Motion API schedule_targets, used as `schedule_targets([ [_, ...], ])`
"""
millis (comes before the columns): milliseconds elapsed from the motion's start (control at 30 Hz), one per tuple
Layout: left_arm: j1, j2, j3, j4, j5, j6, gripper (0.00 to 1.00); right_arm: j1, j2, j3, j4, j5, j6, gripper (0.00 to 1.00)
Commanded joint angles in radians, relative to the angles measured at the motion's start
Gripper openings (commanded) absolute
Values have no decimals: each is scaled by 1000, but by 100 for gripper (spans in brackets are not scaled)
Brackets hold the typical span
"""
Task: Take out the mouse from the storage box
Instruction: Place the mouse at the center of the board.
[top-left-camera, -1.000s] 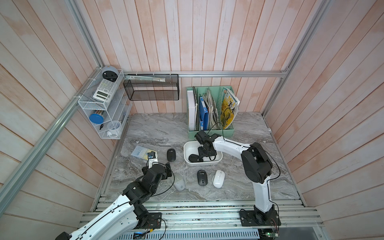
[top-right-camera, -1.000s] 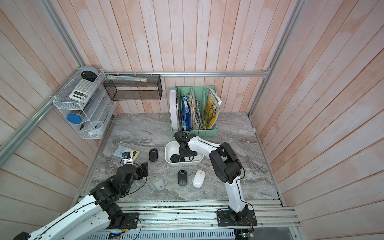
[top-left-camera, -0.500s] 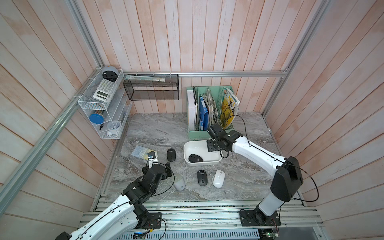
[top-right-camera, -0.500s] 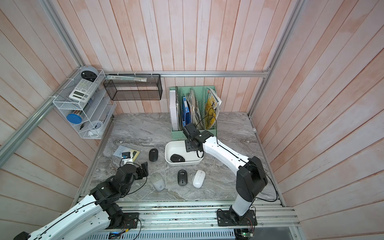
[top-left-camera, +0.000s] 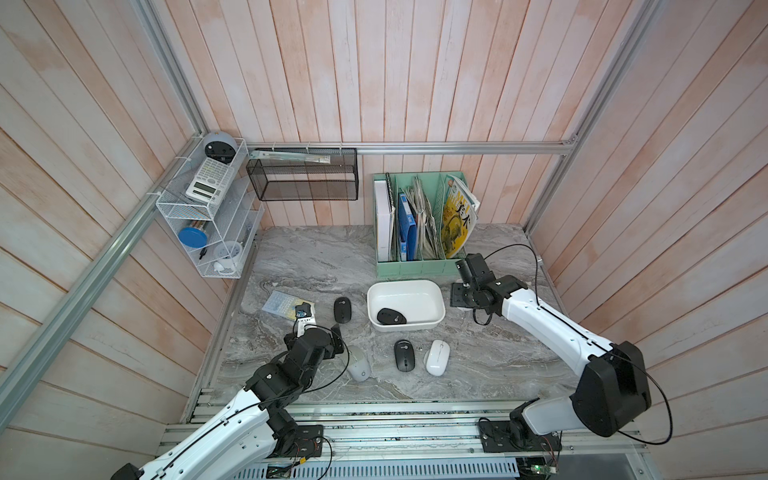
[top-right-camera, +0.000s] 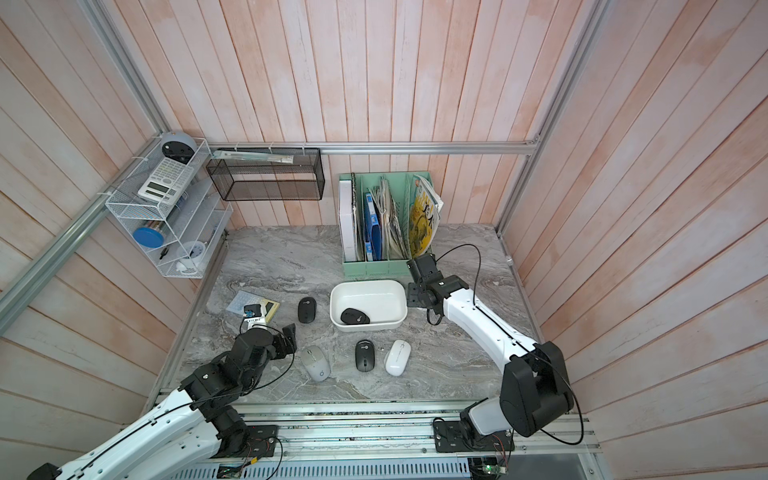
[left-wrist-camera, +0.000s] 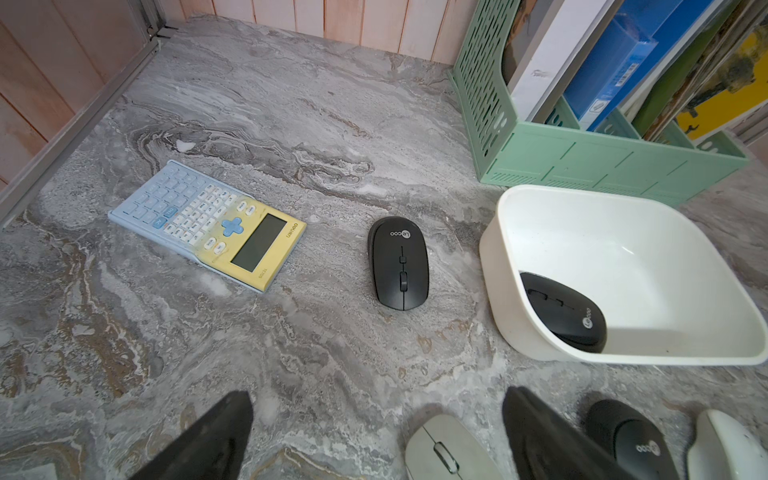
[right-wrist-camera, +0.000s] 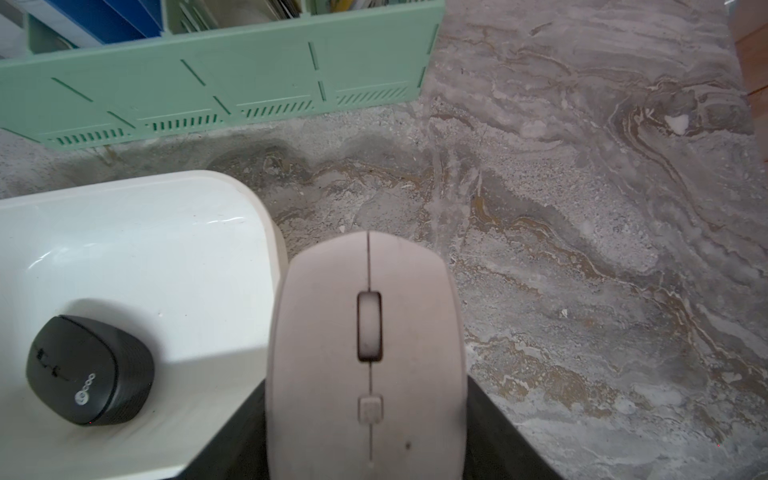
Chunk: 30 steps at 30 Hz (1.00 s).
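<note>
The storage box, a shallow white tub, sits mid-table in both top views, its rim plain. One black mouse lies in its front-left corner, also seen in the right wrist view and the left wrist view. My right gripper is just past the box's right end, shut on a pale beige mouse that fills the jaws. My left gripper stands open over bare table at the front left, beside a grey mouse.
On the table lie a black mouse, the grey mouse, another black mouse, a white mouse and a calculator. A mint-green file holder stands right behind the box. A black mesh basket hangs on the back wall.
My right arm has swung from inside the box out past its right end, carrying the pale mouse. One black mouse stays in the box. The left arm has not moved.
</note>
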Motion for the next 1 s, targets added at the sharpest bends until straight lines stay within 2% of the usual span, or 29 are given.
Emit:
schedule_targets([
  [0, 5, -2, -18, 24, -10, 3, 100, -34, -8, -52, 50, -38, 23, 57],
  [167, 4, 0, -18, 30, -10, 3, 100, -56, 32, -113, 87, -61, 40, 57],
  [367, 5, 11, -17, 33, -10, 5, 100, -56, 167, -80, 24, -131, 0, 56],
  [700, 5, 14, -18, 36, -10, 6, 100, -54, 210, -136, 107, -164, 26, 56],
  [967, 5, 20, -17, 39, -8, 7, 100, -54, 228, -163, 122, -142, 51, 65],
])
